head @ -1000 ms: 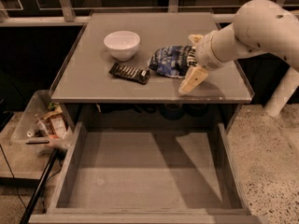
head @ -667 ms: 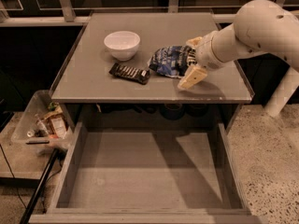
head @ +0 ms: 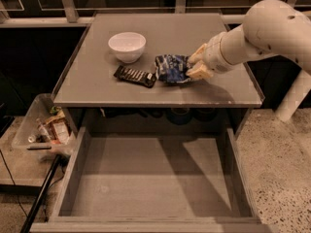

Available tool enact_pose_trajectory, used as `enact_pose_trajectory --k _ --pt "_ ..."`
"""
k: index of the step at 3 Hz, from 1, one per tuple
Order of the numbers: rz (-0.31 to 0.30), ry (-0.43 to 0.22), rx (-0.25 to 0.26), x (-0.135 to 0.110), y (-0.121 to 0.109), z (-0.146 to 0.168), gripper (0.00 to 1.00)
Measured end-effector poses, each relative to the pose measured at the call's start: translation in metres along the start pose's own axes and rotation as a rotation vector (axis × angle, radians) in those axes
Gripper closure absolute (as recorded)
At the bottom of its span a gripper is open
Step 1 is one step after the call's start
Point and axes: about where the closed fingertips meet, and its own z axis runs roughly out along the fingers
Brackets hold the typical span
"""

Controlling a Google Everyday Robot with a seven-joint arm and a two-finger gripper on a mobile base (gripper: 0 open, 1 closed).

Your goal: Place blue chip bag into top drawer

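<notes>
The blue chip bag [head: 170,68] lies crumpled on the grey tabletop [head: 165,28], right of centre. My gripper [head: 196,64] reaches in from the right on a white arm. Its two cream fingers stand apart, one on each side of the bag's right end, close against it. The bag rests on the table. The top drawer [head: 155,178] is pulled fully open below the table's front edge, and its flat grey bottom holds nothing.
A white bowl [head: 127,46] stands at the back left of the tabletop. A flat black-and-white snack bar wrapper [head: 135,75] lies just left of the bag. A clear plastic bin [head: 46,127] of clutter sits on the floor at the left.
My gripper has stayed at the bag's right end, and its fingers have moved closer together. The bag has been squeezed and shifted a little; the bowl and wrapper have not moved.
</notes>
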Motion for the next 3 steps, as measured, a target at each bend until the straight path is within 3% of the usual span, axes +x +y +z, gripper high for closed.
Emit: enact_pose_trajectory --k 1,2,3 --pt "0.0 0.0 0.0 0.0 0.0 0.0 0.88" --pt "0.0 0.0 0.0 0.0 0.0 0.0 1.0" --pt "0.0 0.0 0.0 0.0 0.0 0.0001 1.0"
